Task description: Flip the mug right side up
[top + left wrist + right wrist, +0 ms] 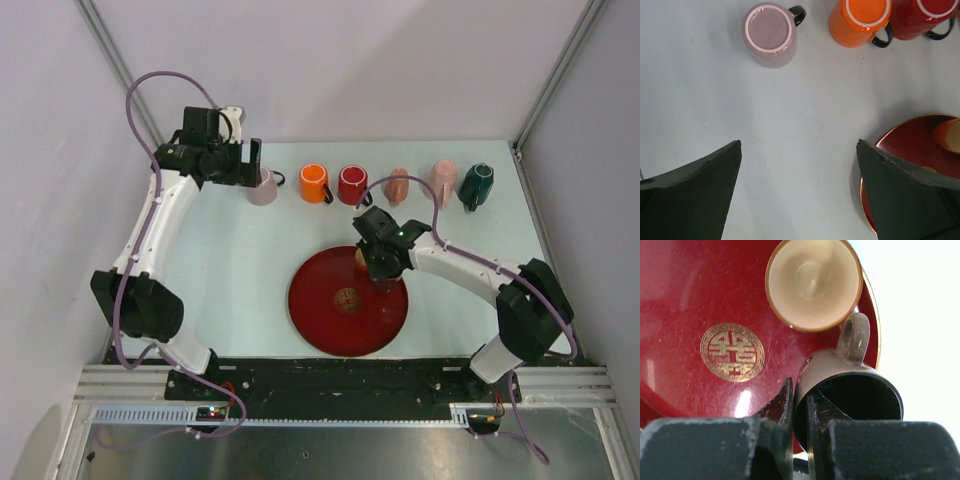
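My right gripper (799, 401) is pinched tight on the wall of the brown mug (840, 367), over the red plate (680, 290), about 1 o'clock. My left gripper (798, 147) gapes wide, holding nothing.

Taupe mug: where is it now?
Right wrist view: the right gripper clamps the taupe mug by its wall over the red plate's right edge, beside a cream-lined cup.

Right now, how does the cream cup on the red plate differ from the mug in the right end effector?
The cream cup stands free, mouth up; the brown mug is upright, its wall pinched by the right end effector. The cup is pale inside with a gold rim; the mug is black inside. Both are over the red plate.
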`<state>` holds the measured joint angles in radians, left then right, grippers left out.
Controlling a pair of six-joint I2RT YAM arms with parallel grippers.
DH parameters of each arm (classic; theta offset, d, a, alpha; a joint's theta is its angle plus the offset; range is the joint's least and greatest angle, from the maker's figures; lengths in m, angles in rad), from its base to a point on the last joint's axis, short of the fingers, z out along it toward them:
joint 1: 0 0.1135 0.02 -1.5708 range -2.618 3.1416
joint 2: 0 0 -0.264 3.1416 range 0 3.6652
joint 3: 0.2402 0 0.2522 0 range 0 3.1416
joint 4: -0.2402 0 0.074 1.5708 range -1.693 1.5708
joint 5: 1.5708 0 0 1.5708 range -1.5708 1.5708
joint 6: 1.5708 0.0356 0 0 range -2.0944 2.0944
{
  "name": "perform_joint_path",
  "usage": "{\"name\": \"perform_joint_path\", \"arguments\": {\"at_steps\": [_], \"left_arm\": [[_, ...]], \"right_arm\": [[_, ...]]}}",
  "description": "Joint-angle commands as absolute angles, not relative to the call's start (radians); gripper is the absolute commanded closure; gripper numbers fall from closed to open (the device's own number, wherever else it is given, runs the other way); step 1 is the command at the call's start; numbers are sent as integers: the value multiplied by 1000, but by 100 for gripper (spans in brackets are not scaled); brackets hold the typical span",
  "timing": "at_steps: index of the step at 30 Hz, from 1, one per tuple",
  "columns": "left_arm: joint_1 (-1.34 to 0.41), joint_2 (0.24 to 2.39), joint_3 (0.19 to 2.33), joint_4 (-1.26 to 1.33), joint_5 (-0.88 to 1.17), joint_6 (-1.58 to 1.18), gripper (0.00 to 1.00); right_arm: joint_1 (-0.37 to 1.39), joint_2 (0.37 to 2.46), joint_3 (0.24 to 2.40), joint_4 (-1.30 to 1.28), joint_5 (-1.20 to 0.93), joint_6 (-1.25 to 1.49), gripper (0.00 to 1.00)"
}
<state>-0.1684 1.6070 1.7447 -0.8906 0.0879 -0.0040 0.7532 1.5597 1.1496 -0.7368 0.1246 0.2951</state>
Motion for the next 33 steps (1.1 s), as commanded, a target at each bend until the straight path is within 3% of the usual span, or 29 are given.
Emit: {"name": "perform_joint_path", "arguments": {"at_steps": [1,5,11,14,16,18,26,33], "left_arm": [[-169,1635,1722,-872,33,-41,0],[-170,1662,1677,-846,-14,-112,0],[-200,1787,1742,-810,-93,-157,0],[-199,1932,1903,-798,-24,38,0],[-198,2026,2010,-799,-21,207,0],[-193,2096,2079,-799,-16,351,0],[-194,2274,2259,-801,147,636,0],[-265,2376,2327,-801,57,1047,4]], "right_arm": [[761,1599,1138,-605,202,322,100],[759,1618,1127,-597,208,334,100],[757,1571,1126,-628,206,335,53],[756,1533,1129,-650,191,325,37],[756,1509,1136,-673,184,320,16],[755,1484,1144,-691,176,317,4],[753,1424,1165,-733,153,311,1],[754,1414,1169,-785,143,315,0]]}}
